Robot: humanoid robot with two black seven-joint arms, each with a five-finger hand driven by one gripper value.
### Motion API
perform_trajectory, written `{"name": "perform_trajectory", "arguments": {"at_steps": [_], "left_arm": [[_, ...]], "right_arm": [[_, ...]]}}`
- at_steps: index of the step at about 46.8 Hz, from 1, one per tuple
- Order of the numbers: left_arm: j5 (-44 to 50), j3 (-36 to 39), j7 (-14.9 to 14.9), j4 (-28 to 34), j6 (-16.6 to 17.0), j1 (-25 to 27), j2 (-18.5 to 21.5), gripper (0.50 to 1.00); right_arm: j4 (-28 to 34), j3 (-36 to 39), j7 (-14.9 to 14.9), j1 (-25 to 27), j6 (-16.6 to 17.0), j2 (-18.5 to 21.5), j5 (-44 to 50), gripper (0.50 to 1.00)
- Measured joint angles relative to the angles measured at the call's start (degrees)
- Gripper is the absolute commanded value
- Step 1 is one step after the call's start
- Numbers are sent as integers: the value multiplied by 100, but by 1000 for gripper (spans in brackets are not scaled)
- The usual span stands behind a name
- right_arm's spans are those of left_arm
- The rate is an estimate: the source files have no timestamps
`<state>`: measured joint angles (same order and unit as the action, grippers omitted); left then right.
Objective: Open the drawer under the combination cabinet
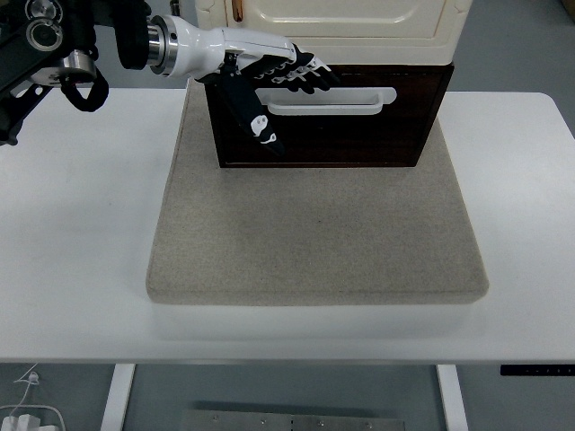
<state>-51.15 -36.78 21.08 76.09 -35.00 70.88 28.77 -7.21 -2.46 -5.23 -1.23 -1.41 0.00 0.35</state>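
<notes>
One grey mat (314,233) on white surface (72,233), w/ dark drawer (359,135) on its far part, under cream cabinet (332,22). Left hand (269,85) at drawer front's left end, fingers (305,74) spread over white handle (337,101), gripping nothing; thumb points down.

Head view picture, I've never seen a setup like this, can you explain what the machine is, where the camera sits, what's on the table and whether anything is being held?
The camera sits high on a humanoid robot, looking down over a white table. The robot's left hand, white and black with five fingers, comes in from the picture's left. On the table lies a grey mat. On the mat stands a cream cabinet with a dark drawer beneath it. The drawer has a white handle. The hand's fingers are spread over the handle's left end and grip nothing. No right hand shows.
</notes>
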Motion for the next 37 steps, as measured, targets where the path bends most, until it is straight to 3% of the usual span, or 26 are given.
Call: {"name": "perform_trajectory", "arguments": {"at_steps": [37], "left_arm": [[-123,56,195,-666,141,148,-395,1000]], "right_arm": [[0,0,-3,0,0,0,0,928]]}}
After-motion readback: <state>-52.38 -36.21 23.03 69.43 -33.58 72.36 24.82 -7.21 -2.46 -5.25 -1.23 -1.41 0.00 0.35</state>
